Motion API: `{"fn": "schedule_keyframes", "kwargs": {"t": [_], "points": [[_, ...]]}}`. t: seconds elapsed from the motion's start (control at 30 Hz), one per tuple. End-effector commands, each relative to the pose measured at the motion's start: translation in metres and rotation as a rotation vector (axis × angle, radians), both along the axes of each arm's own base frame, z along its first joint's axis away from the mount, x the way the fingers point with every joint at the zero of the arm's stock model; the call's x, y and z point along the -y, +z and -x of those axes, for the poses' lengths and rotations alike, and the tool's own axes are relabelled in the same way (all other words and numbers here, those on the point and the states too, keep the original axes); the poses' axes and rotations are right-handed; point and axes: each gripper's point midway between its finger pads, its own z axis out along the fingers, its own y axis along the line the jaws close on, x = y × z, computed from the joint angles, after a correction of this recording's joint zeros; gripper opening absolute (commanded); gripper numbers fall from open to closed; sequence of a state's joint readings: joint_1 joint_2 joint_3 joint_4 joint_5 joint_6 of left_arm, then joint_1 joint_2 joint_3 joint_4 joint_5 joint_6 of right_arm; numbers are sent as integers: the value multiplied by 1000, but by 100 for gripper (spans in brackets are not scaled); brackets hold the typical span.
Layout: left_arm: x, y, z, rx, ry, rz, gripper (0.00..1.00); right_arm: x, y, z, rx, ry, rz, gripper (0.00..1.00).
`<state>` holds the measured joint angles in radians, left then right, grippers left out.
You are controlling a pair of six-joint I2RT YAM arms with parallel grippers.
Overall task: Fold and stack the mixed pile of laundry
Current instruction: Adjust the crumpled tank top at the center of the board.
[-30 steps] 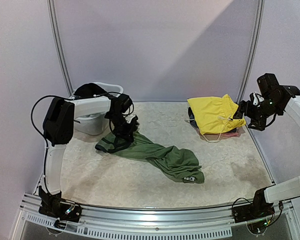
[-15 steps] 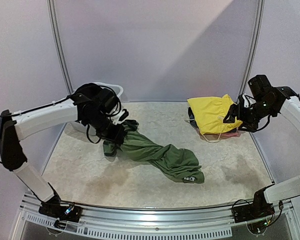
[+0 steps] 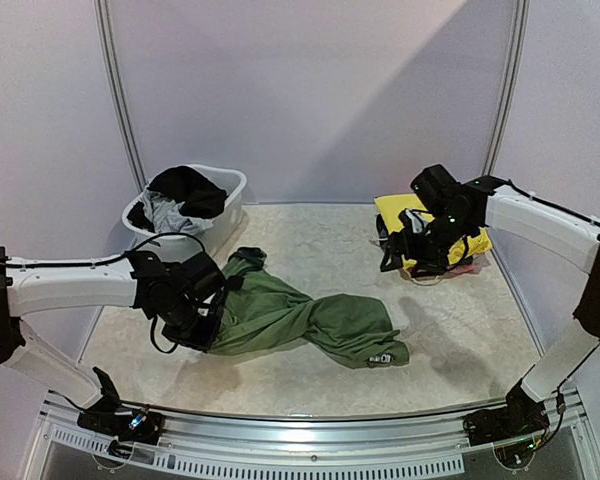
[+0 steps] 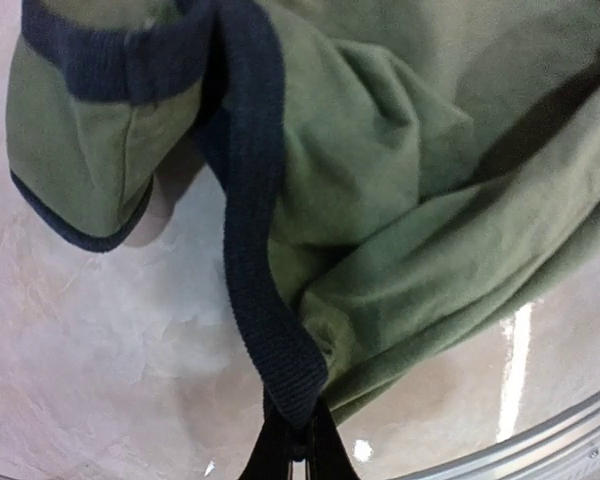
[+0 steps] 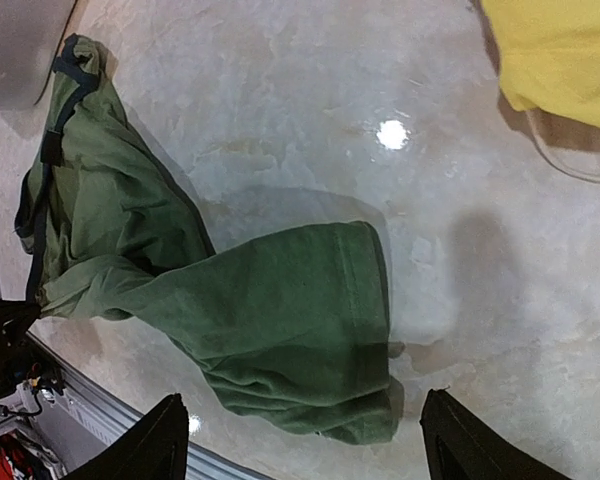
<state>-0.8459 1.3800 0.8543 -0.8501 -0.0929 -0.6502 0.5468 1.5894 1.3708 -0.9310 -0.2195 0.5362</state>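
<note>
Left gripper (image 4: 298, 440) pinching the olive-green T-shirt (image 3: 300, 320), right gripper (image 5: 302, 400) hanging wide open.
The left gripper's jaws are clamping tight on the shirt's navy trim (image 4: 250, 200) at the near-left of the surface (image 3: 460, 340), and the shirt is lying crumpled across the middle. The right gripper is hovering over the surface with its fingers spread and nothing between them (just beside the yellow garment (image 5: 560, 50) at the far right). Dark and grey pieces (image 3: 185, 190) are sitting in the white tub (image 3: 225, 212) at the far left.
</note>
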Motion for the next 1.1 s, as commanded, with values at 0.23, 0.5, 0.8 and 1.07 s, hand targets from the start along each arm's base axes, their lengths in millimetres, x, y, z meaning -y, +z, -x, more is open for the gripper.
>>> {"fn": "schedule_keyframes", "kwargs": {"t": [0.23, 0.5, 0.8, 1.07], "points": [[-19, -36, 11, -5, 119, -97, 0, -73, -58, -51, -50, 72, -11, 80], [-6, -35, 2, 2, 99, -99, 0, -118, -98, -57, -133, 150, -49, 74], [-6, -36, 1, 6, 108, -98, 0, -121, -127, -40, -227, 179, -29, 56], [0, -39, -4, 10, 100, -91, 0, -132, -138, -15, -277, 240, -17, 30]]}}
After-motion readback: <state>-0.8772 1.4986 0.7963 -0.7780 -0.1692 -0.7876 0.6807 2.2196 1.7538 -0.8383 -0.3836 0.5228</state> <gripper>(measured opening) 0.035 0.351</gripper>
